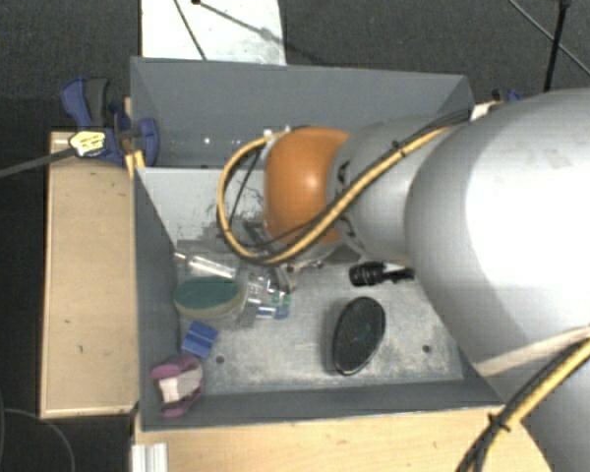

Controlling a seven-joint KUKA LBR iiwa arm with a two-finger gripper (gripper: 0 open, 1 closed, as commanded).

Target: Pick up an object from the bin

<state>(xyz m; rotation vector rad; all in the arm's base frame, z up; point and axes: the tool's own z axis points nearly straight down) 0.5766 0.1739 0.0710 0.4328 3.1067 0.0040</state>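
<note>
The claw (266,285) is lowered just right of a round green-lidded jar (210,298), lid up, in the grey bin (305,101) — spread or pressed together cannot be told. Behind the jar a clear tube (205,262) is seen; in front, a blue block (199,339); farther right, a black oval (357,334) — stood lengthwise.

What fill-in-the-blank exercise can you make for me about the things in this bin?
1. In the camera view, the black oval thing lies to the ____ of the green round lid.
2. The small block below that lid is ____.
3. The pink thing lies in the lower ____ corner of the bin.
4. The cover on the arm's wrist is ____.
Missing words: right; blue; left; orange.
</note>
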